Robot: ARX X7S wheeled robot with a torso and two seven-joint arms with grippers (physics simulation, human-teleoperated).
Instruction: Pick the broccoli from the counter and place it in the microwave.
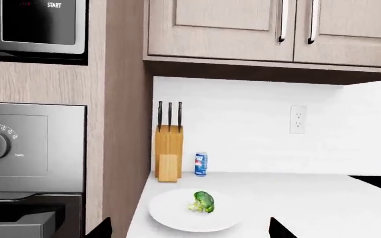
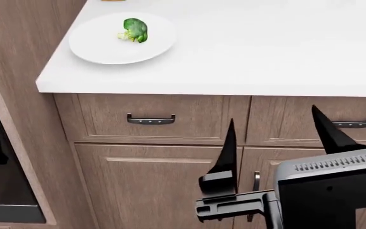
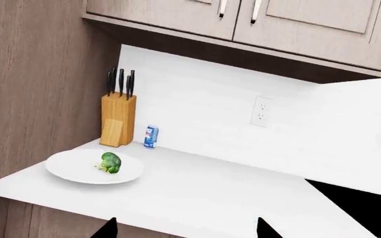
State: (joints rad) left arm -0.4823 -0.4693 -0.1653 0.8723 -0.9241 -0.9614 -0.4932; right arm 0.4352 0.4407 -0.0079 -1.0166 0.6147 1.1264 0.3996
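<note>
Broccoli (image 2: 135,29) lies on a white plate (image 2: 100,47) in the upper left of the head view, a little off the plate's middle, with its bumpy crown toward the frame's right and its pale stem toward the left; nothing touches it but the plate. Nearest the camera, in the lower right of that frame, the right tool (image 2: 275,143) stands with its two dark pointed fingers (image 2: 226,152) spread wide and nothing between them. It hangs in front of the brown wood drawers (image 2: 151,119) with their dark bar handles, below the rounded edge of the white surface (image 2: 266,57) and well apart from the plate. The left tool (image 1: 190,229) shows as a dark shape at the left edge of the head view and as two dark tips at the edge of the left wrist view, also wide apart and empty, short of the plate. The plate rests near the corner of the surface, close to a tall wood panel (image 1: 124,124). Farther back, against the white wall, a wooden knife block (image 1: 168,151) holds three black-handled knives, and a small blue can (image 1: 201,163) stands just beside it, on the side away from the panel. A wall outlet (image 1: 297,119) sits farther along the wall, under the upper cabinets (image 1: 243,29). Past the panel, an oven (image 1: 31,144) with a round dial faces the camera, and above it is the microwave (image 1: 38,25), marked START.
</note>
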